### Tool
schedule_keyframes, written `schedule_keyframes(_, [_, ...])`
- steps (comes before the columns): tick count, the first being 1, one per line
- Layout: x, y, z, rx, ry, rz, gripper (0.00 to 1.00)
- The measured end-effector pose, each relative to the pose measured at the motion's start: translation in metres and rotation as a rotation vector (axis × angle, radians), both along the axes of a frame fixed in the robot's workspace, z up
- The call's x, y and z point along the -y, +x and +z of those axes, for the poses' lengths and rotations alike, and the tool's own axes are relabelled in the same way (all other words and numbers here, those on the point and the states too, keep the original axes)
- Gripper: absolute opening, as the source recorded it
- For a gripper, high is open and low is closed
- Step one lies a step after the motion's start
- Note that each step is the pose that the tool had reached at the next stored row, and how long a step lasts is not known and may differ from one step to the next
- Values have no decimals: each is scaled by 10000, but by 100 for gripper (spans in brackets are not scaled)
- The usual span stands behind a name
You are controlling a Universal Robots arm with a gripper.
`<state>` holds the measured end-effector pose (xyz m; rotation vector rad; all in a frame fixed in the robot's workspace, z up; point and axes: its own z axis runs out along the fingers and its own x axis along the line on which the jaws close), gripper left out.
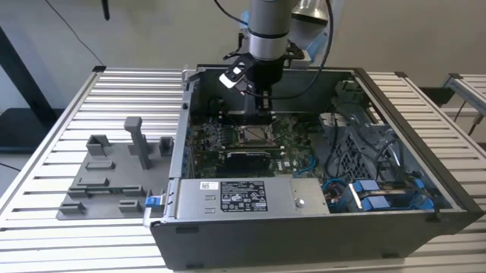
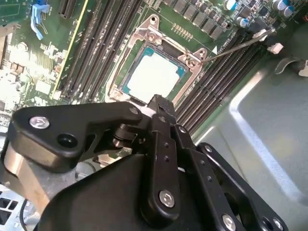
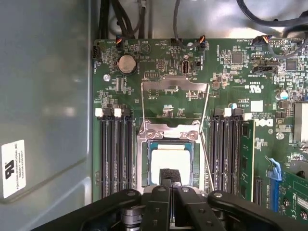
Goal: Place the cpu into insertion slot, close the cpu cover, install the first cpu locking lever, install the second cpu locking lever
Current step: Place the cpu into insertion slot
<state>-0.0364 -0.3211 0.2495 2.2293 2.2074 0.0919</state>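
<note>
The cpu (image 3: 171,156) lies flat in the insertion slot (image 3: 142,163), its pale square top showing inside a teal border. It also shows in the second wrist view, cpu (image 2: 154,73), ringed by the slot's silver metal frame (image 2: 144,36). Thin wire levers (image 3: 142,108) (image 2: 240,44) stick out from the socket. My black gripper (image 3: 169,175) (image 2: 161,103) hovers over one edge of the cpu, its fingers shut together with nothing between them. In the exterior view the gripper (image 1: 263,105) hangs inside the case just behind the slot (image 1: 254,135).
Black memory slots (image 3: 115,154) flank the socket, with a green card (image 3: 247,159) beside them. The case's grey wall (image 3: 43,96) stands close by. A power supply (image 1: 243,196) fills the front, blue cables (image 1: 372,193) the exterior view's right, a grey fixture plate (image 1: 114,176) its left.
</note>
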Motion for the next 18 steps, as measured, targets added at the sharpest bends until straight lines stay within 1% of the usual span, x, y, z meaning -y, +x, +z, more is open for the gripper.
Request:
schedule_keyframes(1, [2, 170, 0, -102, 0, 1, 11])
schedule_keyframes(2, [4, 251, 0, -138, 1, -1, 11])
schedule_keyframes(5, [7, 390, 0, -182, -2, 1, 11])
schedule_keyframes(14, [24, 799, 0, -277, 0, 0, 11])
schedule_keyframes(16, [24, 869, 9, -302, 1, 1, 11])
schedule_keyframes(18, [25, 892, 61, -311, 0, 1, 11])
